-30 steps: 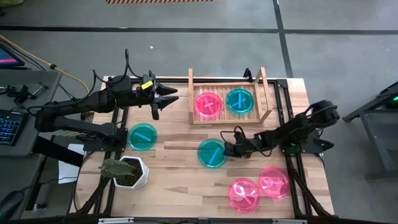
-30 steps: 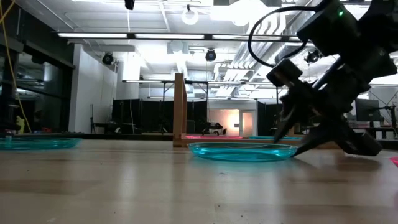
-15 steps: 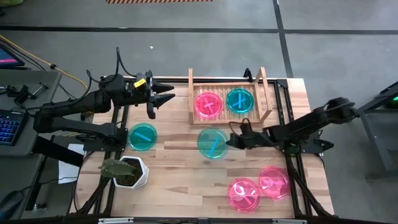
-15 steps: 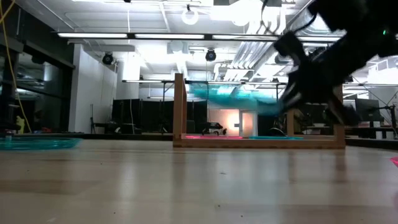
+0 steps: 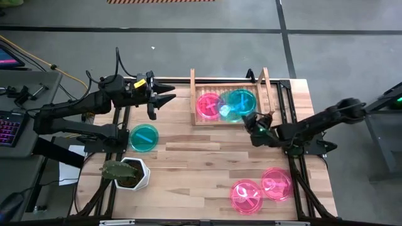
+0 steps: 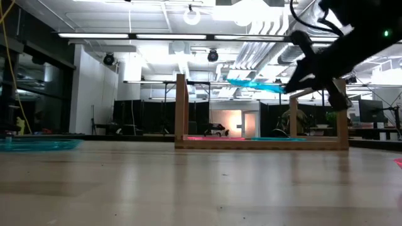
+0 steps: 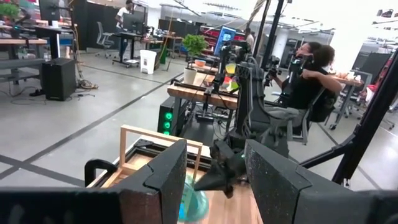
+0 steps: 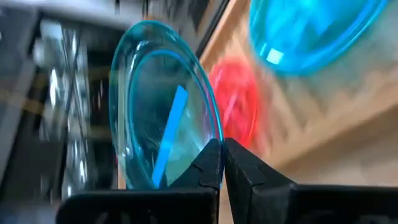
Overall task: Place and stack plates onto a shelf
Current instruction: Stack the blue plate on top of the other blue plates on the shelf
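My right gripper (image 5: 252,118) is shut on a teal plate (image 5: 230,110) and holds it in the air over the wooden shelf (image 5: 196,99). In the low view this plate (image 6: 252,84) hangs about level with the tops of the shelf's tall side rails. A pink plate (image 5: 209,105) and another teal plate (image 5: 247,97) lie flat on the shelf's slatted base. My left gripper (image 5: 167,98) hovers open with nothing in it, left of the shelf near the far edge. A third teal plate (image 5: 144,137) lies on the table's left part. My right gripper pinches the teal plate's rim (image 8: 210,144) between its two fingers, on the edge nearest the arm. The fingers come roughly level from the table's right and near side. The plate is lifted clear, nearly level with a slight tilt, reaching out from the fingers over the shelf.
Two pink plates (image 5: 246,194) (image 5: 276,183) lie at the near right of the table. A white plant pot (image 5: 129,173) stands at the near left. The shelf's tall side rails (image 5: 266,94) stand close to the right gripper. People sit at desks beyond the table (image 7: 308,81).
My right gripper has taken hold of the teal plate that lay on the middle of the table, lifted it clear and carried it up and toward the far edge. The plate now hangs over the shelf, above the plates lying there.
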Action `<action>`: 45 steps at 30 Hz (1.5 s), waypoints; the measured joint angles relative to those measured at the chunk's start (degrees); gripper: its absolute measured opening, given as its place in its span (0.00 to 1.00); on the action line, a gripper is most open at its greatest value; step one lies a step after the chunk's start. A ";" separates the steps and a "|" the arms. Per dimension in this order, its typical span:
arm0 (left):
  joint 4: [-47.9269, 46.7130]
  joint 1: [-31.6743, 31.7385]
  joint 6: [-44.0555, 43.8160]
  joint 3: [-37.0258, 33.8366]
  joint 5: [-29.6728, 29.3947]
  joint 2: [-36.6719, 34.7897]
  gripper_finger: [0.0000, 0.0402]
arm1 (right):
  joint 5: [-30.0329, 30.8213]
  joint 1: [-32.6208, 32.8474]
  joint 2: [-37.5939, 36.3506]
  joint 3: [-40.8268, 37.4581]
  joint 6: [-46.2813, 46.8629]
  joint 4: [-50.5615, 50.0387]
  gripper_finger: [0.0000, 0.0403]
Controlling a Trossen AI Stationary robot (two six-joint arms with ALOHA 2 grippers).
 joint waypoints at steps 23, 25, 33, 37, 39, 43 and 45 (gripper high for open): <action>0.30 0.02 3.44 0.00 0.00 0.02 0.38 | -5.43 -21.56 14.34 13.07 7.73 -33.20 0.00; 0.28 0.02 3.44 0.00 0.01 0.01 0.38 | -5.44 -22.64 14.32 13.81 7.24 -33.91 0.00; 0.28 0.02 3.43 0.00 0.02 0.02 0.38 | -11.17 -24.81 14.32 14.64 -4.23 -34.95 0.00; 0.28 0.02 3.44 0.00 0.02 0.02 0.38 | -12.44 -24.79 14.30 14.64 -6.04 -36.79 0.00; 0.28 0.02 3.43 0.00 0.02 0.02 0.38 | -12.79 -24.79 14.30 14.64 -6.02 -37.99 0.00; 0.28 0.02 3.43 0.00 0.02 0.02 0.38 | -12.90 -24.79 14.30 14.64 -6.21 -39.01 0.00; 0.28 0.02 3.43 0.00 0.02 0.02 0.38 | -12.92 -24.79 14.30 14.64 -5.77 -39.05 0.02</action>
